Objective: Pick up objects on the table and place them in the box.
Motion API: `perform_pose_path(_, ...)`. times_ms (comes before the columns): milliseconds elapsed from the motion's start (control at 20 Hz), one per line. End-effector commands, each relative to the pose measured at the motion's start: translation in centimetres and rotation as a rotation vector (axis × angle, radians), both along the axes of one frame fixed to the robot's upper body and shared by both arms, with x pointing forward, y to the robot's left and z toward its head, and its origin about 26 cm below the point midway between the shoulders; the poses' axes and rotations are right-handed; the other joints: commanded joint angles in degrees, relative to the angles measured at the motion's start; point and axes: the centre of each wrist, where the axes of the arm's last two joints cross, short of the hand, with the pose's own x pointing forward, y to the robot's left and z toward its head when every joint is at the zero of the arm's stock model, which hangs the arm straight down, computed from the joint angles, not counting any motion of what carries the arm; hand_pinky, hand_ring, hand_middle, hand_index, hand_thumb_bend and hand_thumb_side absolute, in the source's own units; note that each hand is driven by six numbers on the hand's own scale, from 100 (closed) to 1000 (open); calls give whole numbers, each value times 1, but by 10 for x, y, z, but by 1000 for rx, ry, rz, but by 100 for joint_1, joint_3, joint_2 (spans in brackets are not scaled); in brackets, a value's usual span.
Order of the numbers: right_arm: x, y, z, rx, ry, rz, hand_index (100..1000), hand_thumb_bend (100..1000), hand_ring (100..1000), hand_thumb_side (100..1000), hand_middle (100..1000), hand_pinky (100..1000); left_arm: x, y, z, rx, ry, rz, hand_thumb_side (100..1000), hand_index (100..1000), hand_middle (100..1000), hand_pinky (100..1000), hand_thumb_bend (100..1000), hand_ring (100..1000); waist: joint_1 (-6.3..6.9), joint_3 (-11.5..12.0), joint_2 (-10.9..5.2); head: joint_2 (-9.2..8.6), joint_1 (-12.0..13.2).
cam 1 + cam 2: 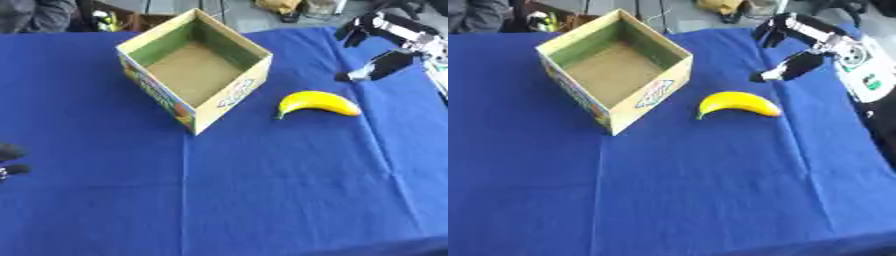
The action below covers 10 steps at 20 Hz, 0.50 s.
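While one banana [318, 103] lies beside one box [234, 95], the right robot hand [791, 67] hangs open.

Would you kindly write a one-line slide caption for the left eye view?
Right hand above the blue table, beyond a banana lying beside the open, empty box.

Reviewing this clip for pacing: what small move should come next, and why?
Probably lower the right robot hand toward the banana to grasp it. The banana lies alone on the cloth beside the box, whose inside looks empty, and that hand hovers just beyond the fruit, holding nothing. The left robot hand barely shows at the left edge, farther away.
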Motion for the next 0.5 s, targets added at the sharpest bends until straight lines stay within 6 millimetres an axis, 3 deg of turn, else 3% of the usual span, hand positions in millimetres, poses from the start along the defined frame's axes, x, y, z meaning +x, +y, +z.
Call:
perform_pose_path(50, 2, -4, 7, -63, 3, -12, 794, 618, 698, 285, 711, 700, 1, 2, 8, 19, -24, -11, 1000, 704, 631, 658, 249, 732, 5, 16, -77, -65, -36)
perform_pose_path(500, 13, 6, -15, -90, 48, -1, 793, 617, 711, 293, 711, 700, 1, 1, 9, 19, -29, -20, 1000, 704, 631, 657, 247, 731, 34, 55, -60, -94, -86)
